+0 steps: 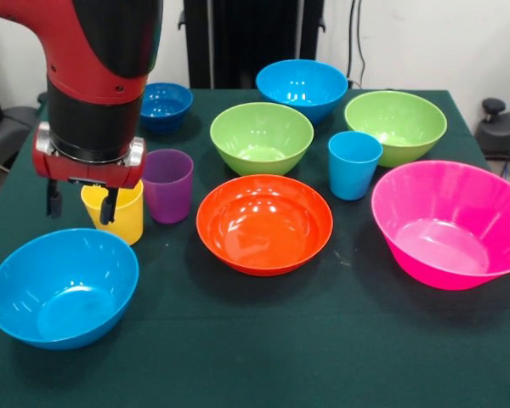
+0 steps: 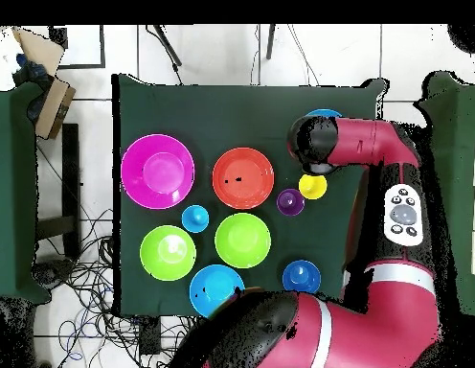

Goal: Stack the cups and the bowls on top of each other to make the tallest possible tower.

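My gripper (image 1: 81, 204) hangs open at the front view's left, its two dark fingers apart. One finger shows in front of the yellow cup (image 1: 123, 217) and the other just left of its rim. The purple cup (image 1: 168, 184) stands beside the yellow one, and the light blue cup (image 1: 354, 164) is further right. Spread over the cloth are the orange bowl (image 1: 263, 223), pink bowl (image 1: 450, 223), two lime green bowls (image 1: 261, 136) (image 1: 395, 126), a near light blue bowl (image 1: 62, 287), a far one (image 1: 302, 87) and a small dark blue bowl (image 1: 164, 104). All stand singly and upright.
The dark green table (image 1: 255, 357) has bare cloth along its near edge. In the overhead view the arm (image 2: 361, 144) covers the gripper and most of one light blue bowl (image 2: 323, 114); the yellow cup (image 2: 312, 186) and purple cup (image 2: 290, 201) lie just beside it.
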`<action>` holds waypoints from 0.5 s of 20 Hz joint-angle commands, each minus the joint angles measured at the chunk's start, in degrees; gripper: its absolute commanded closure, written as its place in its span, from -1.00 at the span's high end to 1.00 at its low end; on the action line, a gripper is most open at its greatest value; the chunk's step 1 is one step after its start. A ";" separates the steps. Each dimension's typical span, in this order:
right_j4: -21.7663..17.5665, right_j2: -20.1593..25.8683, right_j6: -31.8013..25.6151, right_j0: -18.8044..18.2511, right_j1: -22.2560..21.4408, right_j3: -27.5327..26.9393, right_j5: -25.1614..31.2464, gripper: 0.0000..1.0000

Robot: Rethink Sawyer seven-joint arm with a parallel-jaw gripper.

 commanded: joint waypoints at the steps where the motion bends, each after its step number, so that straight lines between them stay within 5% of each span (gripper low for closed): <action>1: 0.82 5.67 -2.52 -0.44 3.78 3.54 -0.83 1.00; 10: -0.17 5.27 -3.53 0.19 4.18 3.13 -1.19 1.00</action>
